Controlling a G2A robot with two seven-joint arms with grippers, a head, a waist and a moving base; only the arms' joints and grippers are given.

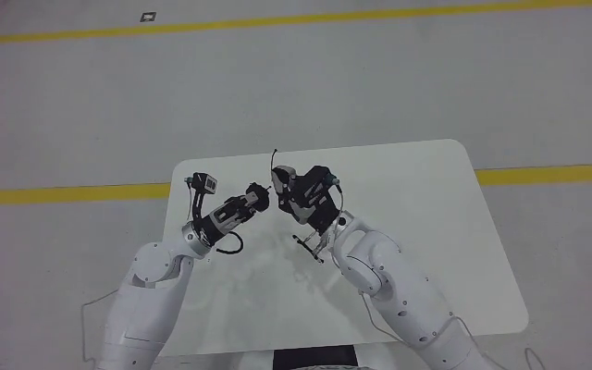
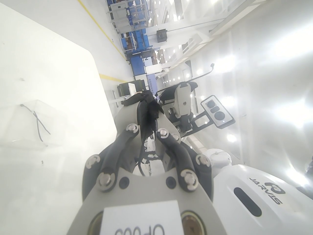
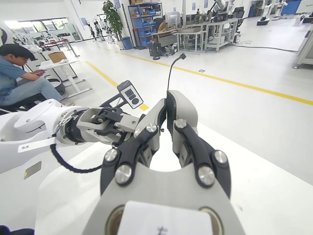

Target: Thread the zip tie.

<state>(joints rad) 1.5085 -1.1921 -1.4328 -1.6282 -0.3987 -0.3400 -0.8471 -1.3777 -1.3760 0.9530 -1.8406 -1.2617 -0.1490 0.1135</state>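
Threading in hand: right gripper (image 3: pixel 167 106) jaws clamp the zip tie (image 3: pixel 169 79), left gripper (image 2: pixel 146 99) jaws clenched alongside, contents unclear; next, steer tail into head.

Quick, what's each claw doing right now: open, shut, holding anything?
Left claw: closed; whether it pinches anything cannot be told.
Right claw: closed on the thin black plastic zip tie.

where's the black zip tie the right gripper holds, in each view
top view: thin black plastic zip tie rising from the right gripper.
left wrist view: curving out of the farther gripper.
right wrist view: standing out of its own gripper.
shared landmark: that right gripper.
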